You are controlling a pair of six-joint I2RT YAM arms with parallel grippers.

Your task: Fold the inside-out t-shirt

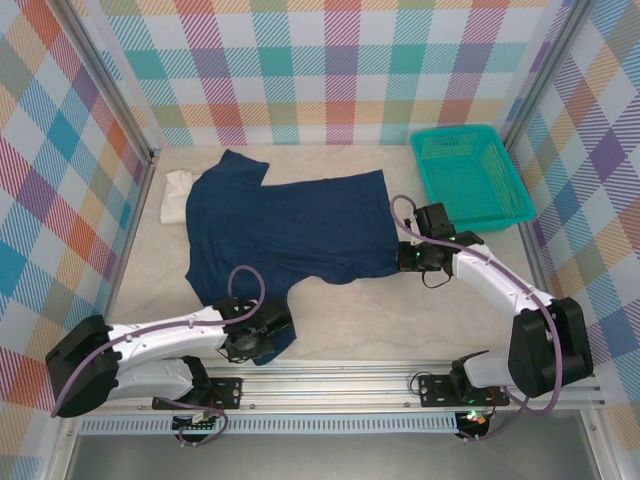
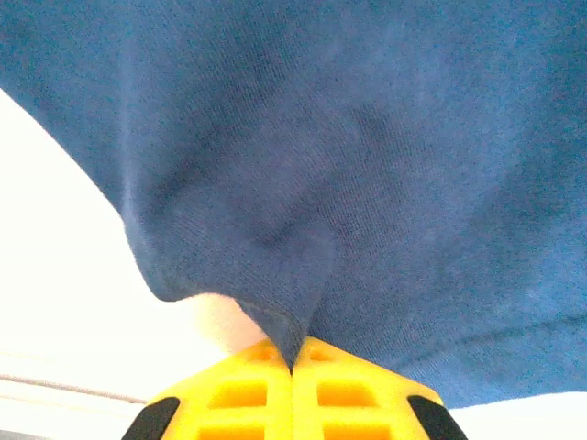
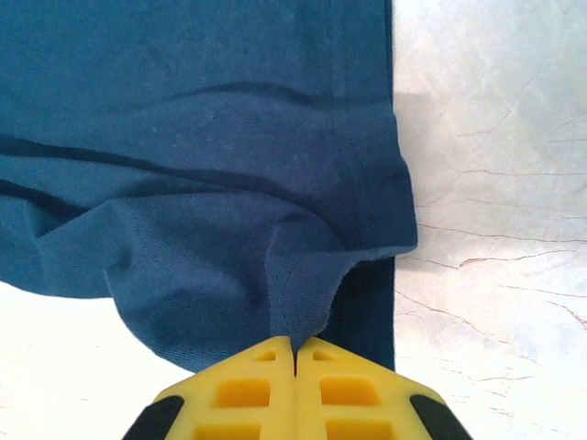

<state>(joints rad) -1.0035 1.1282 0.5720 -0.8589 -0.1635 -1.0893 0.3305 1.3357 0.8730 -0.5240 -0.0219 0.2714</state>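
The left gripper (image 2: 293, 359) is closed, its two yellow fingers (image 2: 238, 394) pressed together on a pinched ridge of dark blue cloth that rises from between the tips. The cloth is the near sleeve of the inside-out t-shirt (image 1: 290, 225), and it is bunched and lifted a little around the grip. The right gripper (image 3: 294, 345) is likewise clamped tight on the shirt. It holds a small pucker of fabric right at the stitched hem, at the near corner of the bottom edge, where the hem buckles into a short fold. Seen from above, the shirt lies spread across the middle of the pale table (image 1: 350, 315). Its bottom hem faces the right, and its two sleeves are on the left, one toward the far wall and one toward the arms. The left arm reaches in low from the near left corner, and the right arm bends in from the near right. A white cloth (image 1: 176, 196) peeks out from under the shirt's far left edge. A teal basket (image 1: 470, 176) stands at the far right, just beside the hem but apart from it.
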